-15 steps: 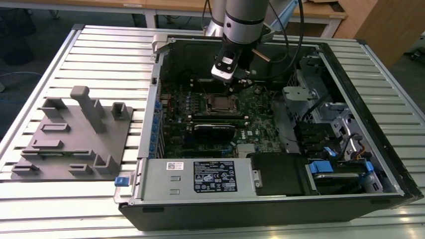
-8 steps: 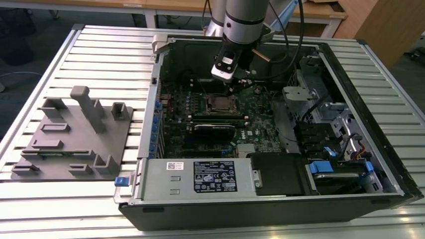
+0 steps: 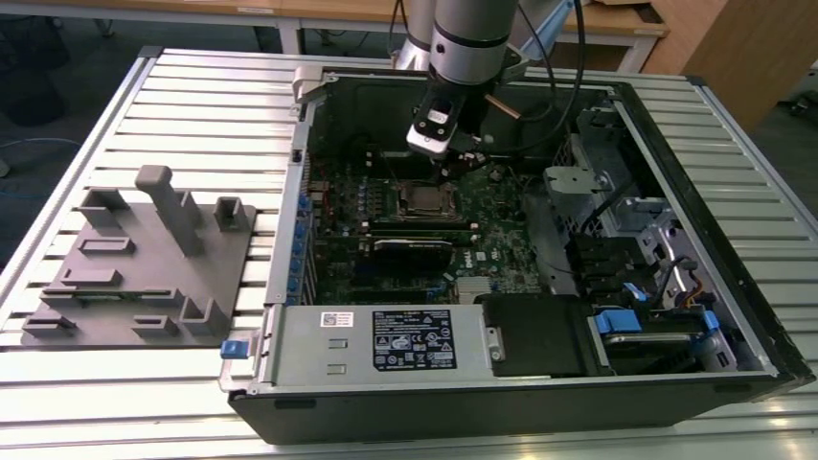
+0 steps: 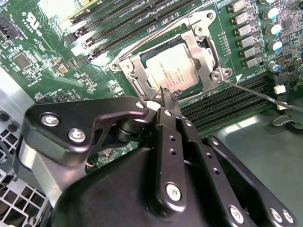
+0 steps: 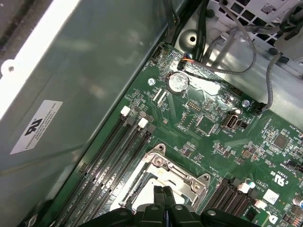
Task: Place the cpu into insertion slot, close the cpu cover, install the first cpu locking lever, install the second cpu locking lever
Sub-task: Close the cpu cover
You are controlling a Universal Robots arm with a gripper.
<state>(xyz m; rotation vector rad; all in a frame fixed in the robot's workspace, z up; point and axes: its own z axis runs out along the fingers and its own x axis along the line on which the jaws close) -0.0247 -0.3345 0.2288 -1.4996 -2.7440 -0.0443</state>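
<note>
**Closed Tool Tip Risking a Slip at the Socket Edge**

The tool (image 4: 169, 97) is holding its fingers pressed together, pinching nothing visible, with the tip sitting at the cpu cover (image 4: 204, 47) edge. The cpu (image 4: 173, 71) is lying in the insertion slot (image 3: 420, 200) under that frame. One locking lever (image 4: 265, 97) is jutting out loose; a sideways slip risks gouging the board (image 4: 47, 42) or springing the lever.

The cpu (image 4: 176, 71) looks dull metal, the cpu cover (image 4: 204, 49) brighter, glossier metal.

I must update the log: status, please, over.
Gripper shut, at the insertion slot edge. Cpu seated, cpu cover down over it. No obstruction seen.
</note>
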